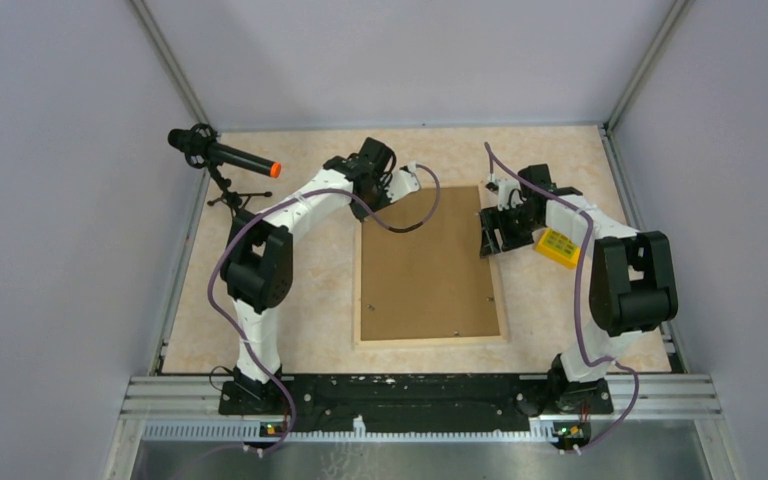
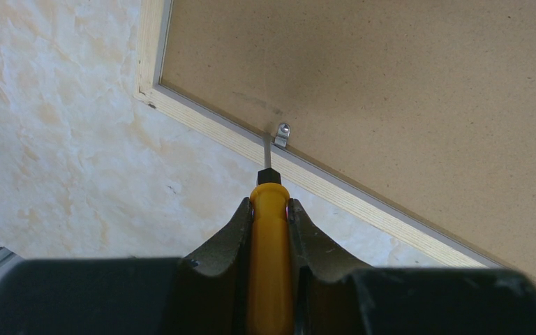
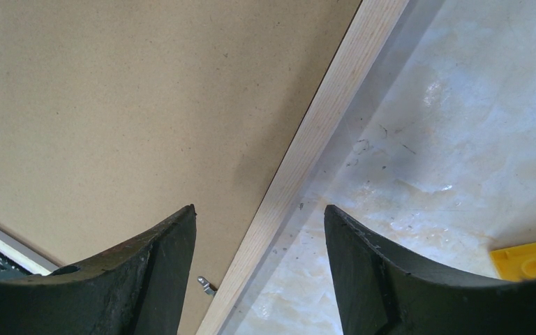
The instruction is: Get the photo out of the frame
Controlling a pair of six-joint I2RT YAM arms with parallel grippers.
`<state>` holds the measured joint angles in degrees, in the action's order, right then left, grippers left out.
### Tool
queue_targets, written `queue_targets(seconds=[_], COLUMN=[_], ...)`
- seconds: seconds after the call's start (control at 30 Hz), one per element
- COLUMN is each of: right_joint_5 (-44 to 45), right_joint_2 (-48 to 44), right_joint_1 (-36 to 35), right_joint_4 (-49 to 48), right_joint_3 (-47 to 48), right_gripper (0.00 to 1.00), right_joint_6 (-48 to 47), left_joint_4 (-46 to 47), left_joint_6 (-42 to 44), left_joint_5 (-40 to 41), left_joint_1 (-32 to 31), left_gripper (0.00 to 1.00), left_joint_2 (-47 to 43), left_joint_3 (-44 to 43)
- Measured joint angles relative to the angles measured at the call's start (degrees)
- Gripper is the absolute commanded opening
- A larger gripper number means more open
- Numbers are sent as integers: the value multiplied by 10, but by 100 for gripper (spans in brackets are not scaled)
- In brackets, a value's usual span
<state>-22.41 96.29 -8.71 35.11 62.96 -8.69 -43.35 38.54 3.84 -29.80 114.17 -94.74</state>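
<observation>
1. The frame (image 1: 430,341) lies face down in the middle of the table (image 1: 540,320). Its plain brown backing board (image 1: 428,265) faces up, ringed by pale wood edges.
2. The photo does not show in any view; only the reverse of the frame can be seen.
3. The left gripper (image 2: 271,206) is clenched around the yellow handle of a screwdriver (image 2: 270,265), with a finger pressed to either side of it.
4. The screwdriver's thin blade reaches forward to a small metal clip (image 2: 282,134) where the backing board meets the wood edge. The tip looks to be touching the clip, though from the wrist view I can't be sure.
5. That clip is a short way along from a corner of the frame. From above, the left gripper (image 1: 407,180) is at the far-left end of the frame.
6. The right gripper (image 3: 259,209) is released, jaws spread wide and grasping nothing. It straddles the frame's right-hand wood edge, with one finger over the board and the other over the table.
7. A second small metal clip (image 3: 206,285) shows by that edge, just below the right gripper's inner finger.
8. A yellow block (image 1: 558,247) with studs on top lies on the table just right of the right gripper, apart from the frame.
9. A black microphone (image 1: 225,155) with an orange tip stands on a small tripod at the far-left corner.
</observation>
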Motion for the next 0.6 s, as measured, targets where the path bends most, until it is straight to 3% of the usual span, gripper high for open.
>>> queue_targets(seconds=[0.6], right_joint_5=[0], right_joint_2=[0], right_joint_1=[0], right_joint_4=[0], right_joint_3=[0], right_gripper=[66], right_joint_6=[0], left_joint_4=[-2], left_joint_6=[4], left_joint_5=[-1], left_joint_1=[-14], left_gripper=[0], left_joint_2=[-14], left_joint_3=[19])
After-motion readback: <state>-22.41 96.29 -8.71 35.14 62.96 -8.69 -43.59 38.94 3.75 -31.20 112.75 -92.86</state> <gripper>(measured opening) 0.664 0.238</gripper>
